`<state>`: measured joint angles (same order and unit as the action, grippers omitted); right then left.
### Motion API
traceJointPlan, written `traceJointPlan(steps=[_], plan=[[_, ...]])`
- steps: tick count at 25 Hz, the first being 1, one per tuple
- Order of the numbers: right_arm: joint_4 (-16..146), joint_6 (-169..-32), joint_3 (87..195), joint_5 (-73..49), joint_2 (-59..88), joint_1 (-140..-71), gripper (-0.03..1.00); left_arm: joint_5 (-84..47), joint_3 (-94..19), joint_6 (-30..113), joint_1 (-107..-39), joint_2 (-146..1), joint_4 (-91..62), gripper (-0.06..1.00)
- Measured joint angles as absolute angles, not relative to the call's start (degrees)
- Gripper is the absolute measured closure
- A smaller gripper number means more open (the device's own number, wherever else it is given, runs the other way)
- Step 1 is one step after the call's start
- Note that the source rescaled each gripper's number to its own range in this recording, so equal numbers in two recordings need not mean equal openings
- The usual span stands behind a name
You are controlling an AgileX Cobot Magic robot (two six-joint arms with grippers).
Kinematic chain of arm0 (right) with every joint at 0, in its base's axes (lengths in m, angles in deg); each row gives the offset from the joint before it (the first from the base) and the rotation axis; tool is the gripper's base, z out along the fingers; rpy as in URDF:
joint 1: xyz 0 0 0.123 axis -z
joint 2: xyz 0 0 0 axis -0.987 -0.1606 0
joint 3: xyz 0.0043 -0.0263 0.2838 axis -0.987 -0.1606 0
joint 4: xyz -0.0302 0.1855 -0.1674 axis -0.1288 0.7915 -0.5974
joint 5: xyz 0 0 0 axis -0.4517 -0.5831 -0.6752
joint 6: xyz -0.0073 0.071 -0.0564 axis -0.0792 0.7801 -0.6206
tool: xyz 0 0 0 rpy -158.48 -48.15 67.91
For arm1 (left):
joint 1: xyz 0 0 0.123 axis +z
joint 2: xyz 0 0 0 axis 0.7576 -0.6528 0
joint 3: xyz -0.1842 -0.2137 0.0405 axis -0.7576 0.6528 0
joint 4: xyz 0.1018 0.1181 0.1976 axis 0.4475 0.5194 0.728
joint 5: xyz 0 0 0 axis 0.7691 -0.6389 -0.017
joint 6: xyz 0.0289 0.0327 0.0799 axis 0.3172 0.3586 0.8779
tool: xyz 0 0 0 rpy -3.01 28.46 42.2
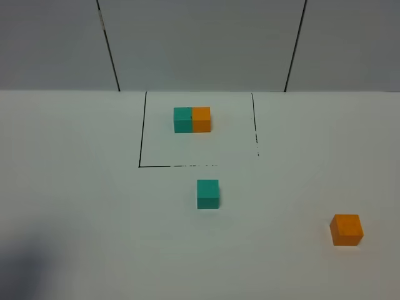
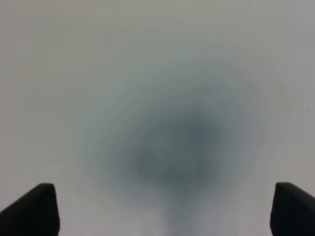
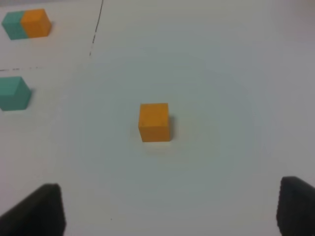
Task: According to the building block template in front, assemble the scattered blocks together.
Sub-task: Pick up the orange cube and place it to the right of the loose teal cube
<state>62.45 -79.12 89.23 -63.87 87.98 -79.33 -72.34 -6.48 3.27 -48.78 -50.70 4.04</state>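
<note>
Risk mostly in the pickup and the joining. Spread wide and pinching nothing, right claw [image 3: 170,192] above the desk [image 1: 75,187], with the orange cube [image 3: 154,122] ahead of it and not yet between the fingers. Likewise spread and empty, left claw [image 2: 165,196] over bare desk, only a blurred shadow beneath. Just outside the front line of the marked outline [image 1: 142,166], teal cube [image 1: 208,194] lying loose, with the orange cube well apart from it, out toward the right. Inside the outline, building block template [image 1: 192,119]: teal on the left, orange touching it on the right.

Beware coming down off-centre and clipping a corner of the orange cube, shoving or spinning it instead of straddling it. Avoid closing across a diagonal, for fear of twisting it in the grip. Guard against setting it on the wrong side of the teal cube and so mirroring the pattern. Watch for pressing in too hard and knocking the teal cube askew, or stopping short and leaving a gap. Keep well off the template to spare it a bump.
</note>
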Motion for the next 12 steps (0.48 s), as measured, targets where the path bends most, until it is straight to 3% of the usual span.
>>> traceJointPlan(steps=[12], plan=[[62.5,-79.1,89.2,-63.9,88.0,-79.3,0.24,-80.3,5.3,-3.3,-48.8,-19.1,9.2,0.22]])
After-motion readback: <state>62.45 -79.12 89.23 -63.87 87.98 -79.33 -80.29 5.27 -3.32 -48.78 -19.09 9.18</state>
